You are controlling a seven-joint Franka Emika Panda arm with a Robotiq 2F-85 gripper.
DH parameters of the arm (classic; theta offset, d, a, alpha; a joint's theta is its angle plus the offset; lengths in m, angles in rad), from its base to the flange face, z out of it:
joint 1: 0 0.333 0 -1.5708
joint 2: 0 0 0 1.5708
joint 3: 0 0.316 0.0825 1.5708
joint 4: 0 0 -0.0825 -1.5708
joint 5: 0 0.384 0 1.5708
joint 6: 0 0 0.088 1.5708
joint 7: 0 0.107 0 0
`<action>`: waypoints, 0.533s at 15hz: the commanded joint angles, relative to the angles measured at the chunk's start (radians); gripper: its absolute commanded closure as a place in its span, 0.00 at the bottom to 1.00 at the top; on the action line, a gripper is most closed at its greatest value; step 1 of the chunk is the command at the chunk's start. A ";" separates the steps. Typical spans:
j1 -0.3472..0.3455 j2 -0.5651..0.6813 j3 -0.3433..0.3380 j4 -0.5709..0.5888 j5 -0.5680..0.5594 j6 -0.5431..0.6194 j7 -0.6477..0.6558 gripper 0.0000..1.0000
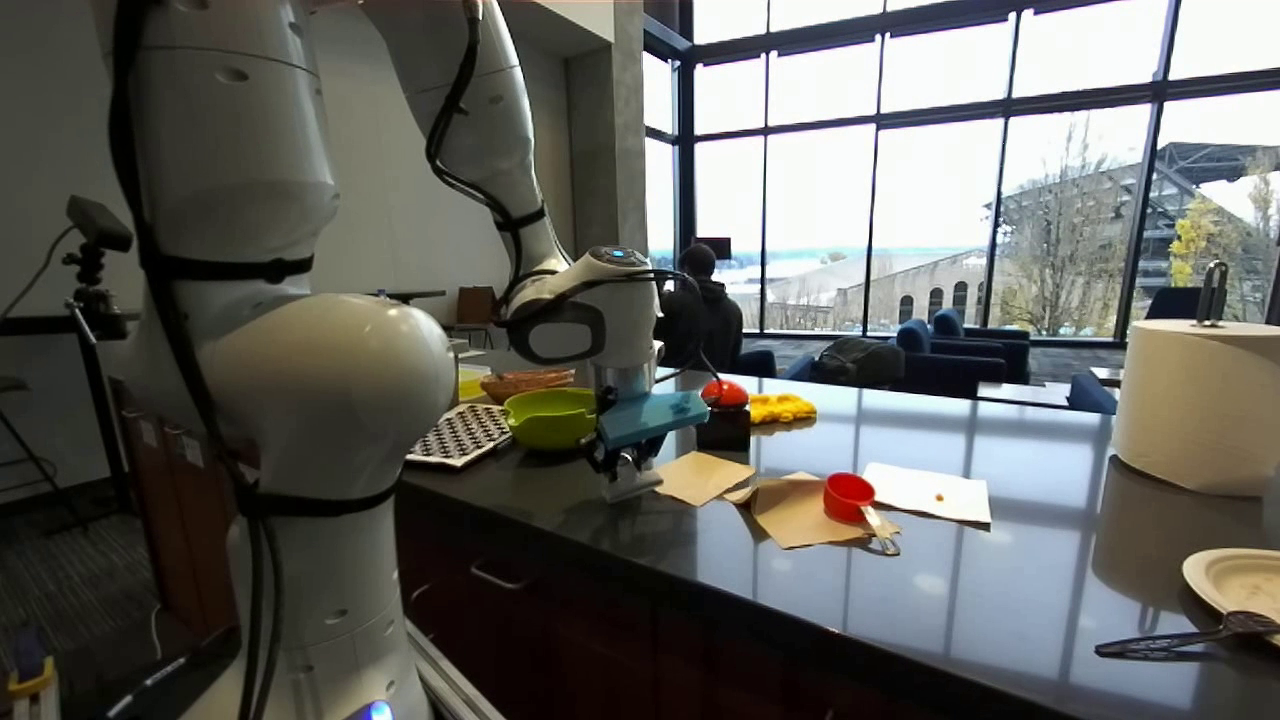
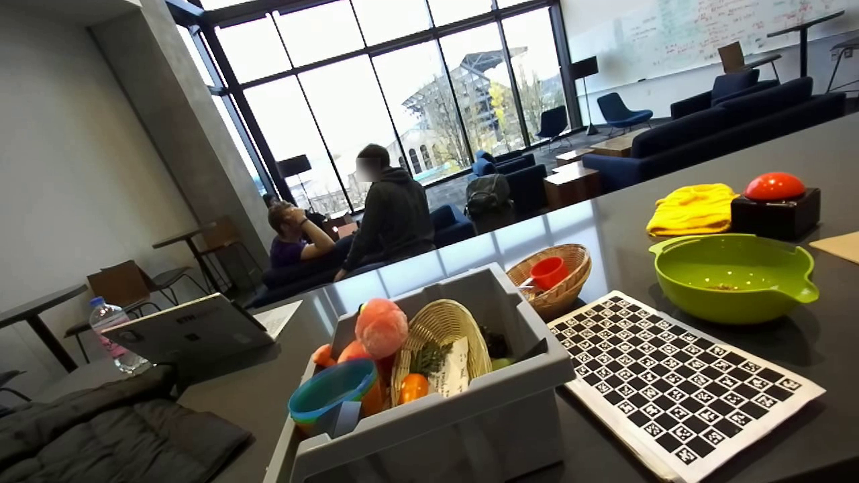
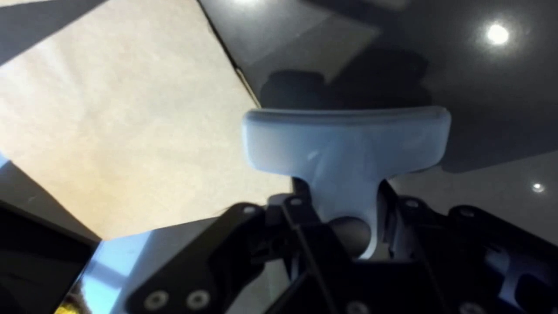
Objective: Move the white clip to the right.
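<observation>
The white clip (image 3: 346,144) is a T-shaped piece of plastic with a wide bar and a narrow stem with a round hole. In the wrist view its stem lies between the two black fingers of my gripper (image 3: 342,189), which touch it on both sides. The gripper hides part of the stem's end. In an exterior view my gripper (image 1: 622,462) points down near the counter's front edge, with the clip (image 1: 632,485) under it. The clip is close to the dark counter; I cannot tell if it touches it. Neither shows in the exterior view with the grey bin.
A tan sheet (image 1: 703,478) lies beside the clip. A second tan sheet (image 1: 795,515) carries a red measuring cup (image 1: 848,497); white paper (image 1: 925,490) lies beyond. A green bowl (image 1: 550,418), checkered board (image 2: 678,382), red button (image 2: 775,188) and yellow cloth (image 2: 691,209) stand near. A grey bin (image 2: 429,429) holds toys.
</observation>
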 commanded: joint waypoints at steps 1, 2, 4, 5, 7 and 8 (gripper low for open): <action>-0.030 0.001 0.020 0.003 -0.080 0.052 0.040 0.89; -0.040 0.003 0.022 0.005 -0.111 0.063 0.057 0.89; -0.063 0.002 0.023 0.009 -0.174 0.072 0.091 0.89; -0.079 0.004 0.026 0.010 -0.212 0.075 0.116 0.89; -0.115 -0.001 0.026 0.013 -0.289 0.061 0.170 0.89; -0.136 -0.005 0.027 0.014 -0.332 0.049 0.204 0.89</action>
